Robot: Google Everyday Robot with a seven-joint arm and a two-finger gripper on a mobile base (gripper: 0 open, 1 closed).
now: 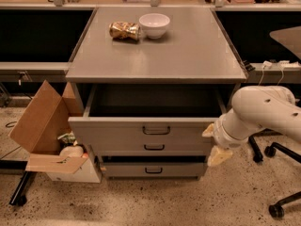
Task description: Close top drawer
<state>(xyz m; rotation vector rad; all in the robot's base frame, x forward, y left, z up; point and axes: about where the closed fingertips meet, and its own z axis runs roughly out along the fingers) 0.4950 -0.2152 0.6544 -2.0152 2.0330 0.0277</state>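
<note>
Top drawer (pixel 117 132) stands part-open under the desk (pixel 188 55), front running left-right; claw (pixel 214 143), released and empty, sits at its right end, so closure likely means pushing rearward.

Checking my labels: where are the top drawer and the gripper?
top drawer (pixel 113 129): camera view, front panel, left of handle.
gripper (pixel 211 145): camera view, midway between fingertips, by the drawer's right end.
</note>
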